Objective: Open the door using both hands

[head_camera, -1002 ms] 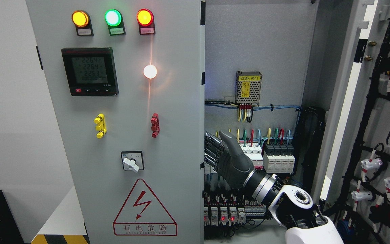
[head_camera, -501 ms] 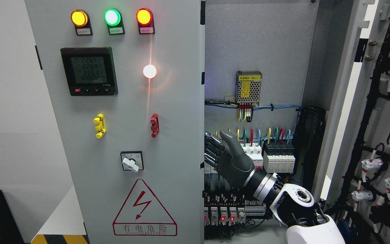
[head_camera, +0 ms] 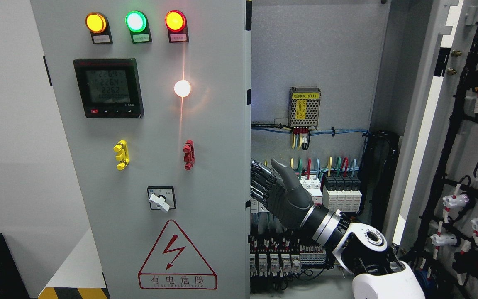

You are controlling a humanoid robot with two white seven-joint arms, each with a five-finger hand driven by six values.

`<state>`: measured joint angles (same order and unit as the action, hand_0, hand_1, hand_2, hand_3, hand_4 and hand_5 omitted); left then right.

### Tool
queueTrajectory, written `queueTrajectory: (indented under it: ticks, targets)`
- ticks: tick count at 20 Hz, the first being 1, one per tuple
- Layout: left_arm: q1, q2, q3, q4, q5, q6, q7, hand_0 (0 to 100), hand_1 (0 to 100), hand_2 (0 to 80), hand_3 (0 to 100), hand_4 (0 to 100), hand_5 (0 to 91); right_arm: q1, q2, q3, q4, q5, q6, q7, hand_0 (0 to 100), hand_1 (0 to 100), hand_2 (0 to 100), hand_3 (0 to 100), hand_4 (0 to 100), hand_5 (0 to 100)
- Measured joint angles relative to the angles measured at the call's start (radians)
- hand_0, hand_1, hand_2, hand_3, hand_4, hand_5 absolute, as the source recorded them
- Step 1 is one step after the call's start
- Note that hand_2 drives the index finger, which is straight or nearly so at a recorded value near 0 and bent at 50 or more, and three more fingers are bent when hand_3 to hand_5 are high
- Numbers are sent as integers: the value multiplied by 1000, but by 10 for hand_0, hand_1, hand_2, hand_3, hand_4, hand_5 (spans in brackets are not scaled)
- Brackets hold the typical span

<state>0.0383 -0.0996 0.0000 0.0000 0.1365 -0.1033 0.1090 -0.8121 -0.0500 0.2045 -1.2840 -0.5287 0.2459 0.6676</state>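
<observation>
I see the right hand at the left door's free edge — fingers hooked behind it, gripping.

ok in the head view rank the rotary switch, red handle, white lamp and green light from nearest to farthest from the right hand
From the right hand at the left door's edge:
1. Red handle, on the door, up-left of the hand. The rotary switch, level with the hand and further left, is too close to call against it.
2. White lamp, higher on the door.
3. Green light, at the top.
</observation>
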Motion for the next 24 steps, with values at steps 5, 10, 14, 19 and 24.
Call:
queueTrajectory:
  ticks: [5, 10, 14, 19, 24]
  targets:
    - [0, 0, 0, 0, 0, 0, 0, 0, 0, 0, 0, 0, 0, -1, -1, -4, 1, 0, 0, 12, 191, 0, 0, 0, 0, 0]
    - [0, 0, 0, 0, 0, 0, 0, 0, 0, 0, 0, 0, 0, -1, -1, -5, 3, 0, 0, 16, 190, 0, 0, 0, 0, 0]
    - [0, 0, 0, 0, 0, 0, 0, 0, 0, 0, 0, 0, 0, -2, -1, -4, 6, 1, 0, 18, 191, 0, 0, 0, 0, 0]
    - [0, 0, 0, 0, 0, 0, 0, 0, 0, 0, 0, 0, 0, -2, -1, -2, 10, 0, -2, 19, 191, 0, 0, 0, 0, 0]
    - [0, 0, 0, 0, 0, 0, 0, 0, 0, 0, 0, 0, 0, -5, -2, 3, 12, 0, -2, 19, 191, 0, 0, 0, 0, 0]
